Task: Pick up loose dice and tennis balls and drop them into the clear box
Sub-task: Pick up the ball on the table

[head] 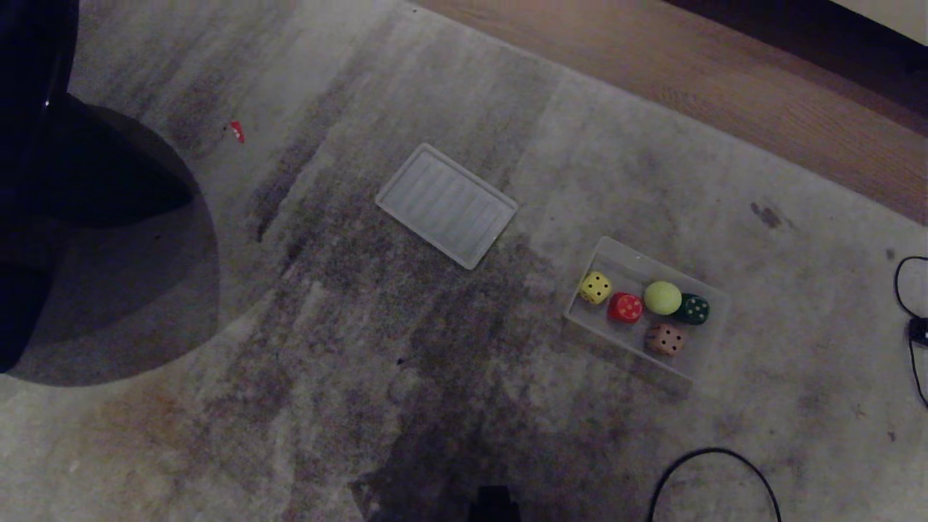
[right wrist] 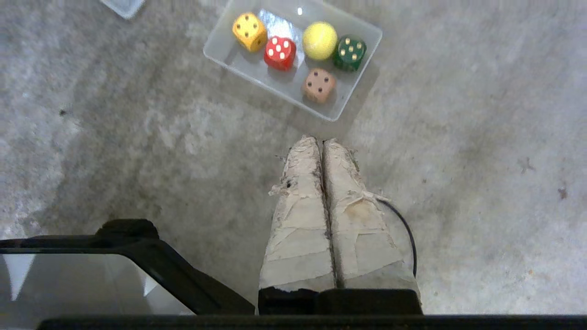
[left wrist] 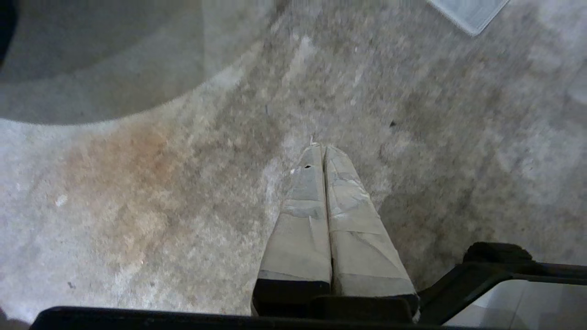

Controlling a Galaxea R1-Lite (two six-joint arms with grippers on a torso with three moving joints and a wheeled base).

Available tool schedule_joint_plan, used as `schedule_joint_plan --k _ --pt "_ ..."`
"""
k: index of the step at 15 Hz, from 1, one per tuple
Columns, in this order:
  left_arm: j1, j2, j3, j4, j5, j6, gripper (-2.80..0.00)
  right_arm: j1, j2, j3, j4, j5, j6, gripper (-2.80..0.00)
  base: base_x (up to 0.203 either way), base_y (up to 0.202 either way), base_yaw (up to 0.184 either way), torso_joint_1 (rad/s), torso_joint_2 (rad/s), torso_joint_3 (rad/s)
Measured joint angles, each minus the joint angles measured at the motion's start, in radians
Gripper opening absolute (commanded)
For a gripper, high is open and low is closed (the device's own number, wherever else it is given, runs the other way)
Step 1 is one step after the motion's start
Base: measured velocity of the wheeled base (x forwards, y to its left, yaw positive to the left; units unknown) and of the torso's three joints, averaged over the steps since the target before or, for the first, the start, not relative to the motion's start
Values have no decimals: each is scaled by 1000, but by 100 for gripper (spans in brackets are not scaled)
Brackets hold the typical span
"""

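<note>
Sorting looks finished, judged from how things lie: nothing loose shows on the carpet (head: 435, 377), so the next move calls only for a check of the floor outside these views for a second ball.

Left to right in the head view: one small red scrap (head: 236, 131), too small to name; one flat ribbed panel (head: 446, 205); then the clear box (head: 714, 341) on the carpet at the right. Inside it lie four dice and one tennis ball: the yellow die (head: 595, 287), the red die (head: 625, 307), the tennis ball (head: 663, 297), the pinkish-brown die (head: 665, 338) and the dark green die (head: 694, 309), the ball touching the green die.

Neither arm is in the head view. The left gripper (left wrist: 319, 146) hangs over bare carpet, its taped fingers pressed together on nothing. The right gripper (right wrist: 320, 139) hangs just short of the box, fingers likewise pressed together and empty.
</note>
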Motion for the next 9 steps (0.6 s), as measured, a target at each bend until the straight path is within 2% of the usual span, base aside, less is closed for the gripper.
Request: schedule_joint_plan --k 9 --pt "1 0 0 0 0 0 -280 0 0 0 0 0 0 -280 0 0 0 3 3 202"
